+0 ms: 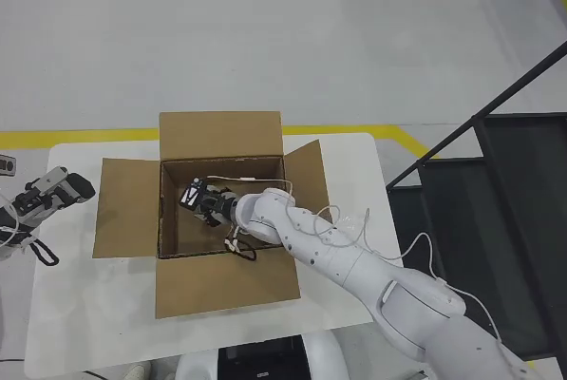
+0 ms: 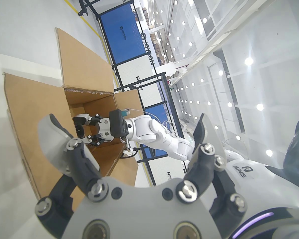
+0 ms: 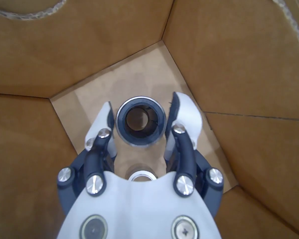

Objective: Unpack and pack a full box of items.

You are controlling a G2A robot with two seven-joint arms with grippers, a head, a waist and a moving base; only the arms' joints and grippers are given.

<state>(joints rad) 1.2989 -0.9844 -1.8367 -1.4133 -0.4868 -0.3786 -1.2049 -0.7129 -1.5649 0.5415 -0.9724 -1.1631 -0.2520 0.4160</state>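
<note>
Right end effector (image 3: 142, 101) is down inside the open brown cardboard box (image 1: 221, 135), fingers opening on either side of a dark hollow cylinder with a metallic rim (image 3: 139, 125). Left end effector (image 1: 74, 187) hangs beside the box's left flap over the edge of the white tabletop (image 1: 349, 161), fingers spread apart, holding nothing.

Beyond the cardboard box (image 2: 87, 63), a blue panel (image 2: 122, 32) carries a small dark logo and word. A white panel (image 2: 145, 50) beside it bears larger dark lettering (a brand mark, so not spelled out). A white panel (image 2: 139, 82) just behind the box has small dark lettering, as does another white panel (image 2: 168, 175) past the box's near corner.
</note>
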